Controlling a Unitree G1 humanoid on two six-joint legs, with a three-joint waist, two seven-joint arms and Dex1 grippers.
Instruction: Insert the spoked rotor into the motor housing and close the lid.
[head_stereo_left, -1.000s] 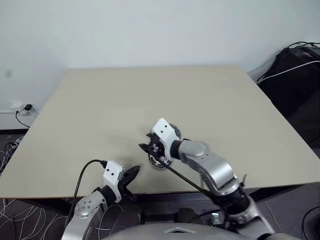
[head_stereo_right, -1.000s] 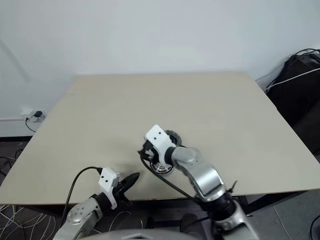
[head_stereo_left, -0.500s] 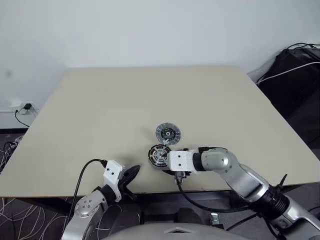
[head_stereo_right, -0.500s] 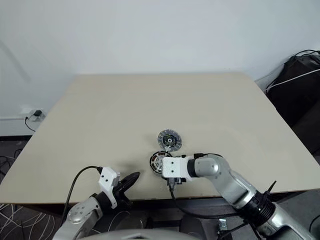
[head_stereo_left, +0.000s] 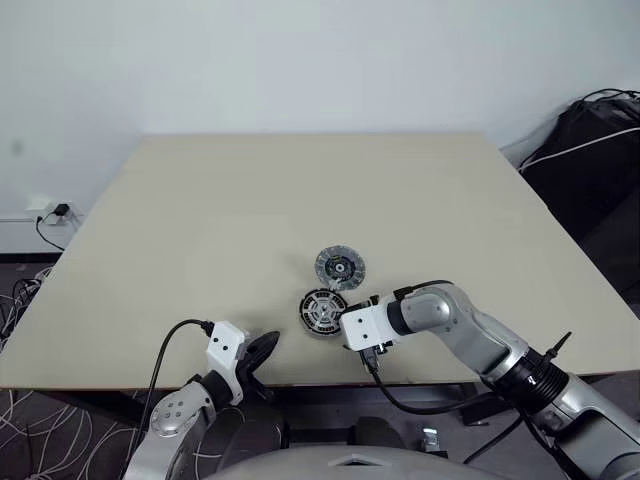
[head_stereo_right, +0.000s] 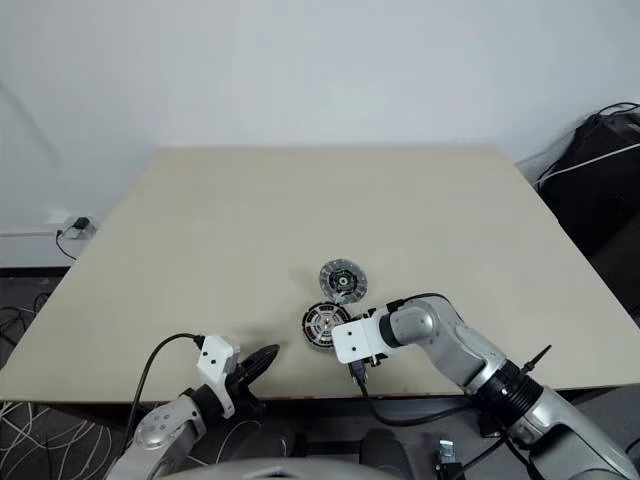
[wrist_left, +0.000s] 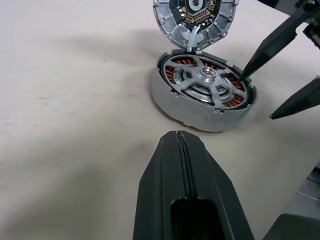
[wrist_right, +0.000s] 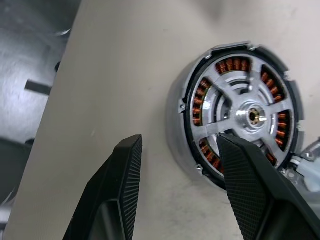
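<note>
Rotor (wrist_left: 206, 80) sits seated in the housing (wrist_left: 200, 107), lid (wrist_left: 195, 20) just beside, so right gripper (wrist_right: 175, 165) hangs open, left gripper (wrist_left: 182, 165) pinched shut nearby.

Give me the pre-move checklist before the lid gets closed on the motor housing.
1. Spoked rotor seated in the motor housing, spokes up over the copper windings: ok.
2. Lid on the table beyond the housing, right against it, green board face up, not yet fitted: not ok.
3. Right tool open and empty, one finger over the housing's rim, the other off to its side: ok.
4. Left tool shut, empty, short of the housing: ok.
5. Whether the lid is joined to the housing where they meet: cannot tell.
</note>
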